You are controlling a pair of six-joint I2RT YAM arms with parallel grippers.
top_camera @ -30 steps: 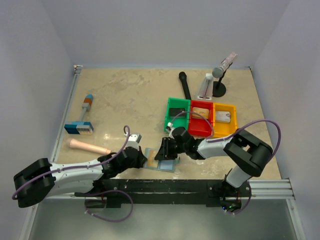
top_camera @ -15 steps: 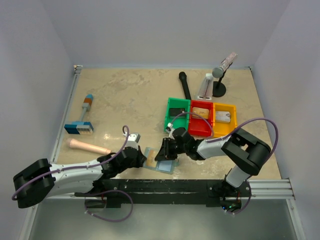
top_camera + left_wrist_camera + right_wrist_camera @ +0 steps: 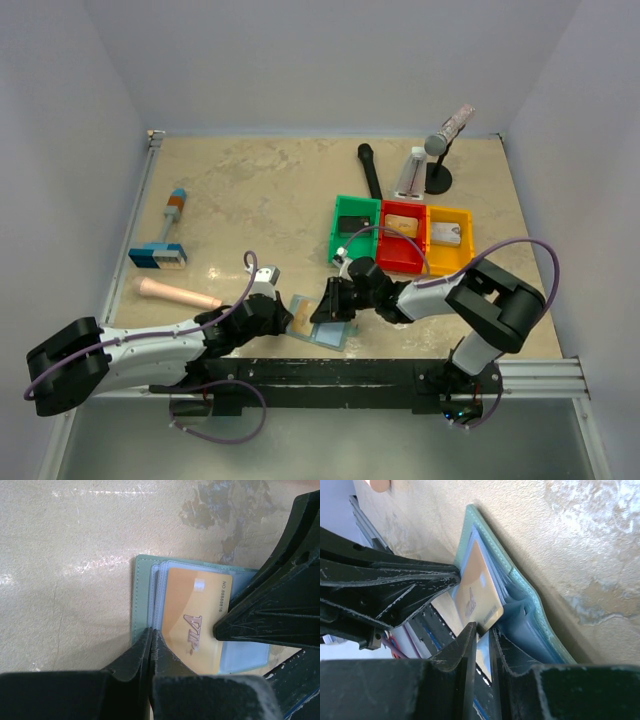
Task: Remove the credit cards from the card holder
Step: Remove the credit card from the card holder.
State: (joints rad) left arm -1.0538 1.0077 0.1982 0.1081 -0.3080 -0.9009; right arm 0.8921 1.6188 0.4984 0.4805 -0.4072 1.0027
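The grey-blue card holder (image 3: pixel 325 326) lies open near the table's front edge, between both grippers. My left gripper (image 3: pixel 151 632) is shut on the holder's left sleeve edge (image 3: pixel 145 600). A tan-orange credit card (image 3: pixel 197 620) sticks partly out of a sleeve. My right gripper (image 3: pixel 482 627) straddles that card's (image 3: pixel 477 592) lower corner, its jaws a narrow gap apart. In the top view the right gripper (image 3: pixel 331 303) sits over the holder's far side and the left gripper (image 3: pixel 291 320) at its left end.
Green (image 3: pixel 338 240), red (image 3: pixel 400 258) and yellow (image 3: pixel 452 258) bins stand behind the holder, each with a flat card in it. A blue-and-orange block tool (image 3: pixel 158 255), a beige handle (image 3: pixel 178 293), a black microphone (image 3: pixel 370 170) and a stand (image 3: pixel 438 180) lie farther off.
The right gripper's jaws have narrowed around the card's corner. The left gripper has stayed shut on the holder, and the arms have barely moved.
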